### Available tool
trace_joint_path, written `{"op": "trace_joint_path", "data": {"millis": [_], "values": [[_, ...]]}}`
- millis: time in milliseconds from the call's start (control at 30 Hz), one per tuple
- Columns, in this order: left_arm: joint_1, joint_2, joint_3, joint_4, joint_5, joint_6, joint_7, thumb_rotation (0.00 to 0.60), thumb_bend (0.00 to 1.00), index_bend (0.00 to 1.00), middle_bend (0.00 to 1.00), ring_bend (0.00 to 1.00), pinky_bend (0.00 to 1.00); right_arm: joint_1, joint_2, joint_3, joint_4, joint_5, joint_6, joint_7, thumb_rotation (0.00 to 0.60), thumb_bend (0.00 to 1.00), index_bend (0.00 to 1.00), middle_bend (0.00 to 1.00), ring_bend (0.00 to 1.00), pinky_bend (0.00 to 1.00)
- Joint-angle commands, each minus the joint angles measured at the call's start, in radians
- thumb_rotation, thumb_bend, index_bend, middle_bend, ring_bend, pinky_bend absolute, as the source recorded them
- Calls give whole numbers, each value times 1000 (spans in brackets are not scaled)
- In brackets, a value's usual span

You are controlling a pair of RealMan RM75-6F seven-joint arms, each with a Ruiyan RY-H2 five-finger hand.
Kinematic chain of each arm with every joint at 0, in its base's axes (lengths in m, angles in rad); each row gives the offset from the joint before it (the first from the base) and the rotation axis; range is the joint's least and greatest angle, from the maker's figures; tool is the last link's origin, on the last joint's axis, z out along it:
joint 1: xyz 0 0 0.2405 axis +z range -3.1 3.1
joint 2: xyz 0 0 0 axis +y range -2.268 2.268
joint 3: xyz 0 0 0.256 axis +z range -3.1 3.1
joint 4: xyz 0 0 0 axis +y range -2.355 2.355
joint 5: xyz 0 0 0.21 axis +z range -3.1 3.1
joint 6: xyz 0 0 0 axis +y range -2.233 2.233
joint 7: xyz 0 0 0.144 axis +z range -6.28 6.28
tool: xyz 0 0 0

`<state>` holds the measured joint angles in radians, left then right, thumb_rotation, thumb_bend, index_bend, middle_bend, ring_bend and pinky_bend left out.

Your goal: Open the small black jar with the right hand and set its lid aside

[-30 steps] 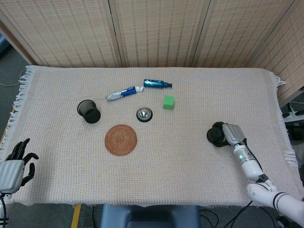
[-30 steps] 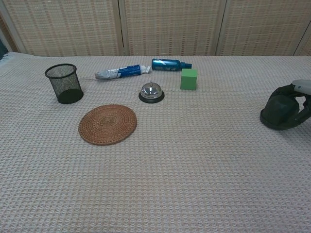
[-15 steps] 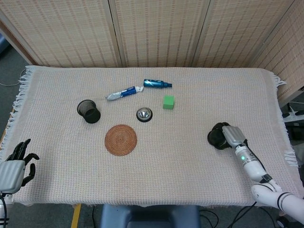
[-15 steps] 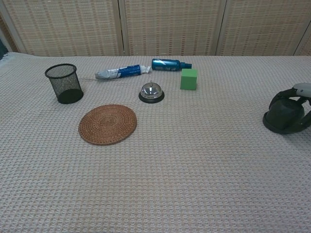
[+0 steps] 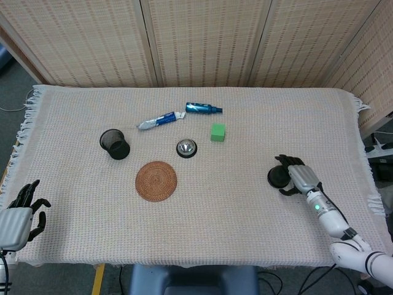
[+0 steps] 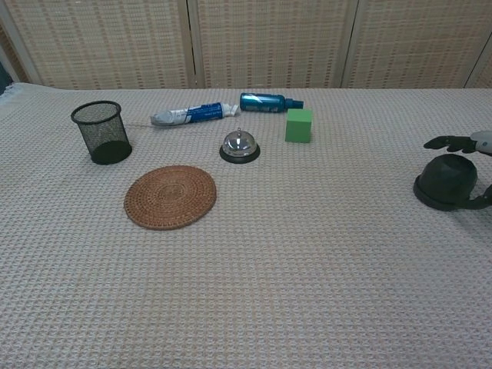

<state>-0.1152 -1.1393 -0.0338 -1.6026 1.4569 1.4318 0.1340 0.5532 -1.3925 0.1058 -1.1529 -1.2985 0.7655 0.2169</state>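
— Where is the small black jar [image 6: 447, 182]?

— On the right side of the counter [image 5: 245, 203], well apart from everything else, standing on the woven cloth [image 6: 307, 292]. In the chest view it reads as a dark rounded shape on a wider base; whether the lid is on or off I cannot tell.

— And the right hand [image 5: 299, 176]?

— Just beside the jar, on its right. The fingers [image 6: 446, 142] are spread apart and reach over and around the jar without gripping it. In the chest view one dark finger stretches above the top of the jar and another curves along its lower right edge; a clear gap shows above the jar. So that hand holds nothing.

— The left hand [image 5: 19, 214]?

— At the near left edge of the counter, seen only from the head camera. Its fingers are apart, pointing upward, with nothing in them.

— What else lies on the cloth?

— A black mesh cup [image 6: 101, 132] at the left, a round woven coaster [image 6: 170, 197] nearer the front, a silver call bell [image 6: 240, 145] in the middle, a green cube [image 6: 298, 124] just right of it. Behind those lie a toothpaste tube [image 6: 191, 114] and a blue bottle [image 6: 268, 102], both on their sides, end to end.
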Motion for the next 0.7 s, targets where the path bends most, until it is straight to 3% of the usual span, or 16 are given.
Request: {"op": "trace_joint_path", "data": {"millis": [33,167,367,700], "values": [[0,0,0,0,0,0,0,600,626,437,0,1,333,-12,4,6,-12,11,28,-13,600,156,0,0,0,0],[0,-1,0,1,-2,-1,6,600,626,435,0,1,334,-34,3,17,-43,29,91,-59,600,156,0,0,8,10],[-1,-5,1,0,-3,-3,16,600,625,433,0,1,333,-56,-10,28,-82,53,164,-145,600,156,8,31,90,180],[0,-3,0,2,-4,0,12,600,625,432,0,1,333,-50,-43,39,-51,73,161,-158,600,156,212,236,280,424]]}}
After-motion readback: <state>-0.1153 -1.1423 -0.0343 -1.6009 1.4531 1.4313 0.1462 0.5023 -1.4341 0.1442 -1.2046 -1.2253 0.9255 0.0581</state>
